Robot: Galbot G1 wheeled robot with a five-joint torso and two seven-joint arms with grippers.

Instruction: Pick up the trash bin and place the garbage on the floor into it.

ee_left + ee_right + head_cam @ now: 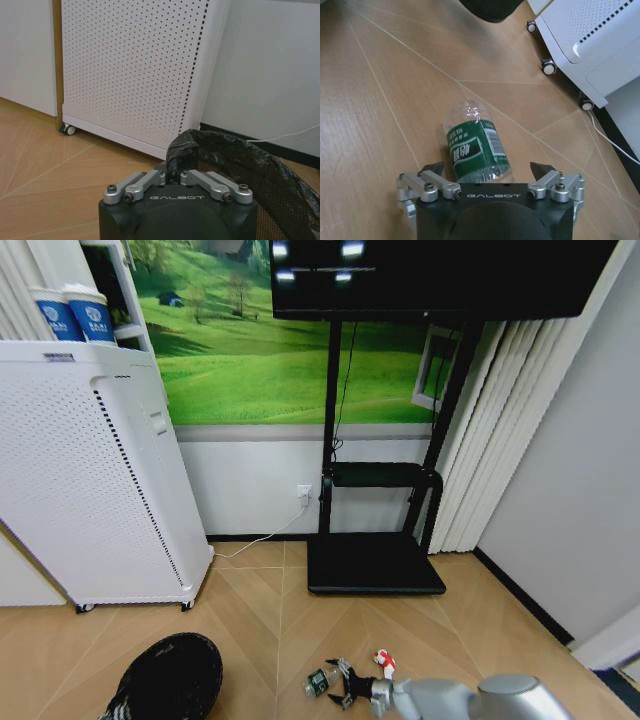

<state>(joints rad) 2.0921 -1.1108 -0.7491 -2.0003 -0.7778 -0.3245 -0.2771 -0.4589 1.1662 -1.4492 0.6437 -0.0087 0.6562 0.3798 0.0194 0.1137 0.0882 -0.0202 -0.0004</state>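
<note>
The trash bin point(165, 680) is a black round mesh basket lined with a black bag, at the lower left of the head view. My left gripper point(172, 176) is shut on its bag-covered rim point(186, 142). The garbage lies on the parquet floor point(260, 610): a clear bottle with a green label point(477, 147) on its side, and a red-and-white wrapper bit point(384, 660) just beyond it. My right gripper point(487, 169) is open low over the floor, its fingers either side of the bottle's lower half without touching it. In the head view the right gripper point(345, 686) sits next to the bottle point(318, 683).
A tall white perforated cabinet on castors point(90, 480) stands at the left, close behind the bin. A black TV stand with a flat base point(375, 565) is ahead against the wall. A white cable point(260, 540) runs along the floor to a wall socket.
</note>
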